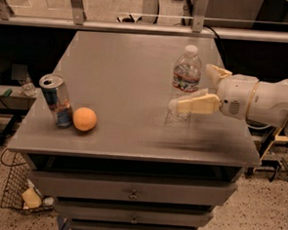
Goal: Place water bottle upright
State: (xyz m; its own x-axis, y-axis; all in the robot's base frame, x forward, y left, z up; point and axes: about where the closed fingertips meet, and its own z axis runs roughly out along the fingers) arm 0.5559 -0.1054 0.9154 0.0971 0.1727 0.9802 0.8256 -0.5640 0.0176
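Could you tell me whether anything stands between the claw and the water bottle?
Nothing visible does. The claw is right at the water bottle, which stands upright on the table. The drink can and orange sit together, near the table's left edge.

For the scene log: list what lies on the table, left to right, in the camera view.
Left to right: drink can → orange → water bottle, upright. The gripper, on an arm from the right, overlaps the bottle, so it gets no separate place.
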